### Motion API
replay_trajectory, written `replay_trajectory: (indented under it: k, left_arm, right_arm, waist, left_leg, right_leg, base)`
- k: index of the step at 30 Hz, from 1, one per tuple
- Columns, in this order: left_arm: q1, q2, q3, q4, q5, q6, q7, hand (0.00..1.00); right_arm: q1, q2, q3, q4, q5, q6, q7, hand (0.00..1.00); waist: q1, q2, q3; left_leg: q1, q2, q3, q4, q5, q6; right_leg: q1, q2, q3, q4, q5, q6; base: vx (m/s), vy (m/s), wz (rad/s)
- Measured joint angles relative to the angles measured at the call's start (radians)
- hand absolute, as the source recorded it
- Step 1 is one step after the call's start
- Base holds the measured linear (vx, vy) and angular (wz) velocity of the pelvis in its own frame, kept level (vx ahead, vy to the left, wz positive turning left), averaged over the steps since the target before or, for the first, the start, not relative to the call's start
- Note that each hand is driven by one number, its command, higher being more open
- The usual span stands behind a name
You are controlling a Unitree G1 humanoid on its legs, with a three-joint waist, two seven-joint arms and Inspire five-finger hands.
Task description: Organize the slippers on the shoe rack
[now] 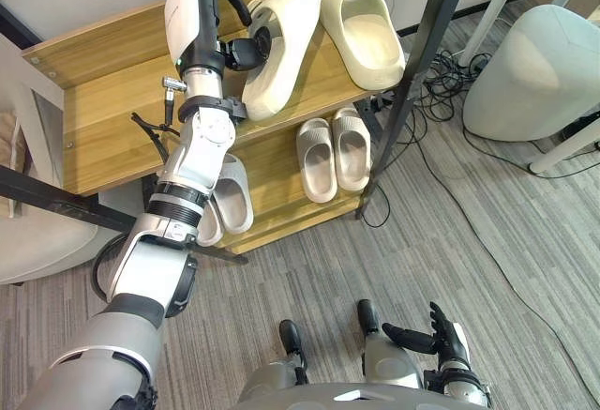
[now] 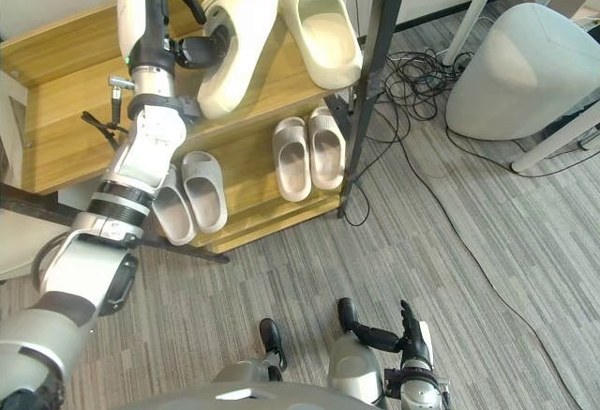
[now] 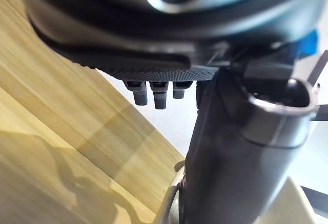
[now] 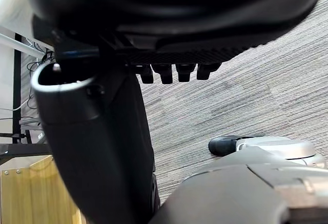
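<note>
On the top shelf of the light wooden shoe rack with a black metal frame (image 1: 103, 114), 2 large cream foam slippers lie side by side: the left cream slipper (image 1: 281, 49) slanted, the right cream slipper (image 1: 361, 30) just beside it. The left hand (image 1: 195, 18) is beside the left cream slipper's heel end, fingers half curled, thumb against its side. The lower shelf holds 1 beige slipper pair (image 1: 317, 161) and 1 grey slipper pair (image 1: 234, 202). The right hand (image 1: 448, 346) hangs low over the grey carpet (image 1: 422, 250), fingers straight, empty.
</note>
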Motion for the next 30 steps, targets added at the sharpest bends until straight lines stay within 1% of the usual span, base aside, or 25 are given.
replay_trajectory:
  k: [6, 12, 15, 19, 26, 30]
  left_arm:
    - [0.012, -0.017, -0.001, -0.002, -0.04, 0.0, 0.0, 1.0]
    - [0.015, -0.07, -0.004, -0.061, -0.072, -0.002, 0.008, 1.0]
    - [0.015, -0.09, -0.036, -0.085, -0.078, -0.004, 0.006, 1.0]
    - [0.015, -0.121, -0.039, -0.091, -0.081, -0.005, 0.005, 1.0]
    - [0.037, -0.128, -0.039, -0.161, -0.158, -0.007, 0.005, 1.0]
    - [0.044, -0.134, -0.039, -0.176, -0.188, -0.011, 0.004, 1.0]
  right_arm:
    - [0.0, -0.001, 0.002, 0.0, 0.0, 0.0, -0.001, 1.0]
    - [0.0, -0.001, 0.002, 0.0, -0.001, 0.001, -0.001, 1.0]
    - [0.0, -0.001, 0.003, 0.0, -0.001, 0.001, -0.001, 1.0]
    - [0.0, -0.001, 0.006, 0.0, -0.001, 0.001, -0.001, 1.0]
    - [0.0, -0.003, 0.014, 0.0, -0.001, 0.001, -0.002, 1.0]
    - [0.002, -0.006, 0.03, 0.0, -0.001, 0.002, -0.002, 1.0]
  waist:
    - [0.001, 0.0, 0.0]
    - [0.001, -0.001, 0.0]
    - [0.001, -0.001, 0.0]
    - [0.0, -0.001, 0.0]
    - [0.0, -0.004, -0.001]
    - [0.001, -0.009, -0.004]
  left_leg:
    - [0.001, 0.0, -0.012, 0.0, 0.004, 0.0]
    - [0.001, 0.0, -0.012, 0.0, 0.004, 0.0]
    - [0.001, 0.0, -0.013, 0.0, 0.004, 0.0]
    - [0.002, 0.0, -0.013, 0.0, 0.004, 0.0]
    - [0.003, 0.0, -0.018, 0.0, 0.005, 0.001]
    - [0.013, 0.0, -0.027, 0.0, 0.006, 0.001]
  right_leg:
    - [0.007, -0.001, -0.012, 0.0, 0.0, 0.0]
    - [0.007, -0.001, -0.011, 0.0, 0.0, 0.0]
    - [0.008, -0.001, -0.011, 0.0, 0.0, 0.0]
    - [0.009, -0.001, -0.011, 0.0, 0.0, 0.0]
    - [0.013, -0.001, -0.016, 0.0, 0.0, 0.0]
    - [0.027, -0.002, -0.024, 0.0, -0.002, 0.001]
  base:
    - [-0.01, 0.006, 0.06]
    - [0.0, 0.0, 0.0]
    - [0.0, 0.0, 0.0]
    - [0.0, 0.0, 0.0]
    - [0.0, 0.003, 0.02]
    - [-0.01, 0.008, 0.06]
